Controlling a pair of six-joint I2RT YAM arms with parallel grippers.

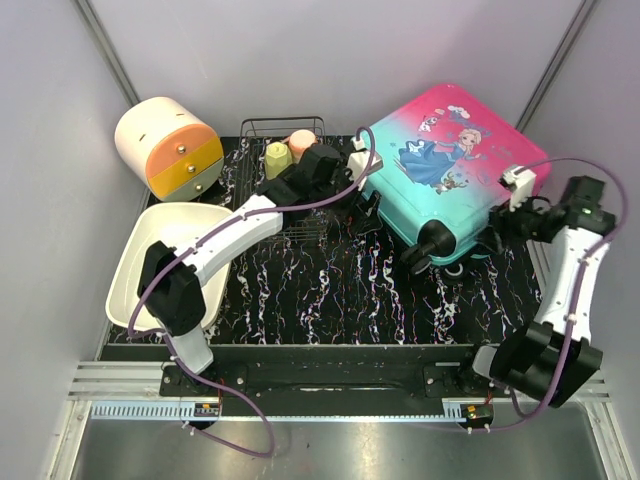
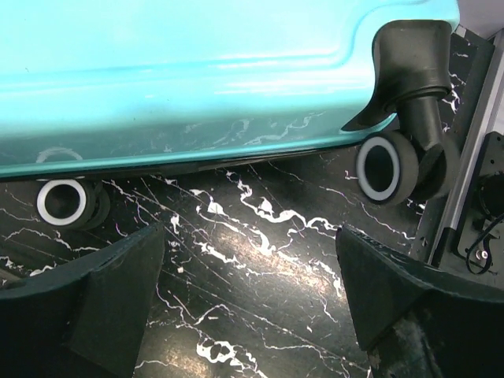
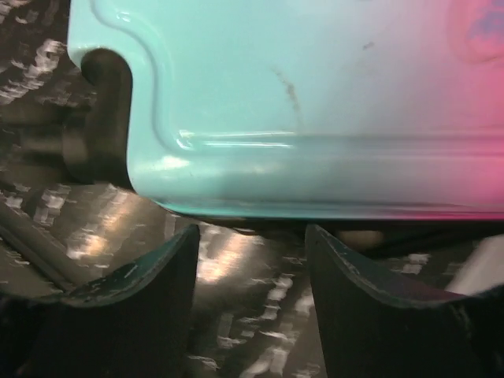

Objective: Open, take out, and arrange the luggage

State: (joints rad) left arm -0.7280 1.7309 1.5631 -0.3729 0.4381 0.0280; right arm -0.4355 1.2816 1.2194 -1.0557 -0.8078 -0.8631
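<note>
The luggage (image 1: 450, 165) lies flat and closed at the back right of the black marbled table, its pink-to-teal lid with the cartoon girl facing up. My left gripper (image 1: 362, 198) hovers low at the case's left side, jaws wide apart over bare table. In the left wrist view (image 2: 248, 236) the teal shell (image 2: 197, 71) and two black-and-white wheels (image 2: 386, 168) lie just ahead. My right gripper (image 1: 497, 222) sits at the case's near right side. It stands open (image 3: 252, 232) just below the teal-to-pink shell (image 3: 315, 102), with nothing between its fingers.
A white-and-orange round drawer box (image 1: 168, 148) stands at the back left. A wire rack (image 1: 283, 130) holding cups sits behind my left arm. A white basin (image 1: 150, 240) lies at the left edge. Grey walls close in on three sides.
</note>
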